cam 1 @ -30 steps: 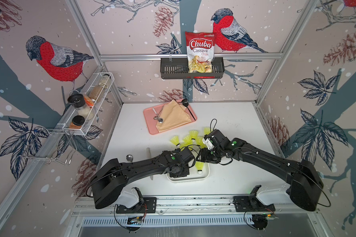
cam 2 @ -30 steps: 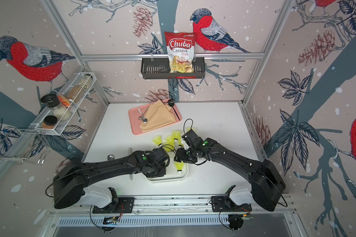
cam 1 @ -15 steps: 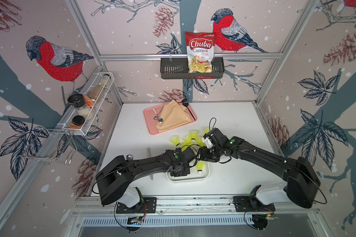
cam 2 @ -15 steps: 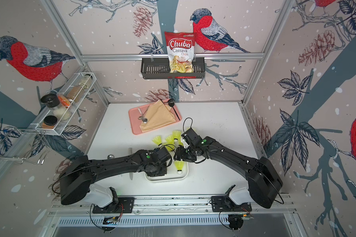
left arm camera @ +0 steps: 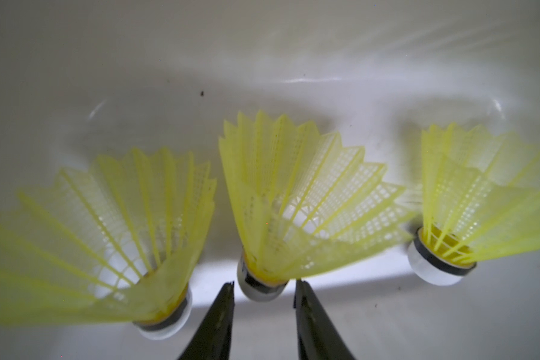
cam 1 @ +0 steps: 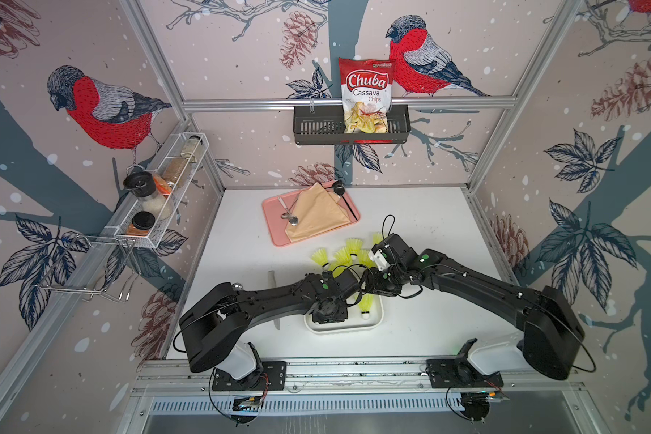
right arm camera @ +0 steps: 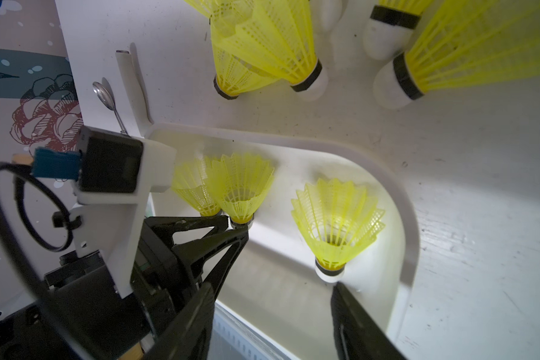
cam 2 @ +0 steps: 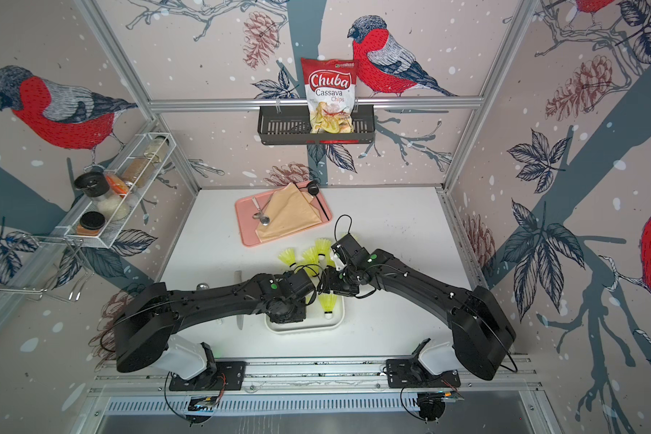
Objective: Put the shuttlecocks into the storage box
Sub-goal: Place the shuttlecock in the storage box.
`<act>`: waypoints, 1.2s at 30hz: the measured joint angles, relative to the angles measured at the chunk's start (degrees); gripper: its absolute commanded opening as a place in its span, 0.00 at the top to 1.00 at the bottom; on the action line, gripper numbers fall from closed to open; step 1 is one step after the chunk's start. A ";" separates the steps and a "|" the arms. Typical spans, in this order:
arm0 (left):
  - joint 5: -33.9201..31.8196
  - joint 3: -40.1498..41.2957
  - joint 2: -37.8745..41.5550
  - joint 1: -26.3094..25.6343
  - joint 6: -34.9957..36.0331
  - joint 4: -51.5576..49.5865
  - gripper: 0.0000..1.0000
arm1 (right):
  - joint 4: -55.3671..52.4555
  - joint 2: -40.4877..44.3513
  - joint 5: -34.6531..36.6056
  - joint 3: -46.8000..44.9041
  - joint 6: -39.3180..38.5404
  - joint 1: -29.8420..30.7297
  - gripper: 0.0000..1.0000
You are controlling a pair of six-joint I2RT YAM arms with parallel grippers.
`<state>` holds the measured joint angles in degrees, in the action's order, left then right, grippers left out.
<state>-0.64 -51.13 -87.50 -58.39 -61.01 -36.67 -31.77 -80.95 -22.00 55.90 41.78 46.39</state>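
**Three shuttlecocks in the box, left jaws barely parted around one**

Well to the left of the left gripper (left arm camera: 262,284), one knife (cam 1: 272,278) and one spoon (right arm camera: 105,93) lie on the white table (cam 1: 429,225). The knife runs partly under that arm.

The left gripper points down into the white box (cam 1: 341,330). Its jaws stand only a little apart, with the white tip of one shuttlecock (left arm camera: 293,193) between their ends. A thin gap shows on each side of the tip, so they bracket it without gripping it. Two more shuttlecocks sit in the box, one close on either side of those jaws (left arm camera: 122,218) (left arm camera: 480,193). That makes three in the box.

To the right, the right gripper (right arm camera: 275,288) hangs over the right part of the box, jaws wide apart and holding nothing. The nearest boxed shuttlecock rests just past the tip of one of its fingers.

Beyond both pairs of jaws, toward the back wall, loose shuttlecocks (cam 1: 342,255) lie on the table in a tight cluster. Five can be counted for certain. Overlap and the right wrist hide whether there are more.

Farther back is one pink tray (cam 1: 275,225) carrying one folded tan cloth (cam 1: 316,214) and a second spoon (cam 1: 292,219).
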 measured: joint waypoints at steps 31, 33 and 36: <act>-1.25 -1.99 8.98 0.00 -1.75 -4.09 0.52 | -3.37 5.60 1.44 2.71 0.59 -1.16 0.40; -2.29 -3.93 11.17 0.02 -1.97 -5.03 0.50 | -4.33 6.34 3.15 4.52 0.59 -3.39 0.40; -3.78 -7.93 13.60 1.42 -1.92 -6.25 0.48 | -4.96 6.84 5.84 6.49 0.83 -6.49 0.41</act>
<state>-4.43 -59.07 -73.91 -56.97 -62.94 -42.92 -36.73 -74.11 -16.16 62.39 42.61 39.90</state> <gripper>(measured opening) 0.517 0.594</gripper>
